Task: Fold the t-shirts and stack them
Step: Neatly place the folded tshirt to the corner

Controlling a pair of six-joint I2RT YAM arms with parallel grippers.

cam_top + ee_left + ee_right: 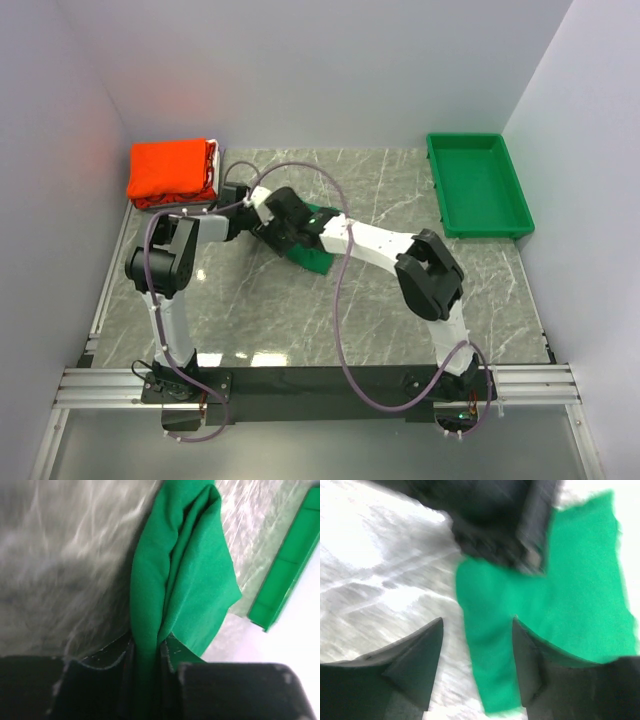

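The left gripper (147,656) was pinched tight on a bunched fold of the green t-shirt (186,580), which lay near the middle of the marble table (400,300). The right gripper (477,627) hung spread wide over the same cloth, holding nothing. The orange-red t-shirts (170,172) sat stacked at the far-left corner.

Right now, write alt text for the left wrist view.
The left end effector pinches a bunched fold of the green t-shirt, which stretches away over the grey marble table. The edge of a green plastic tray shows at the right.
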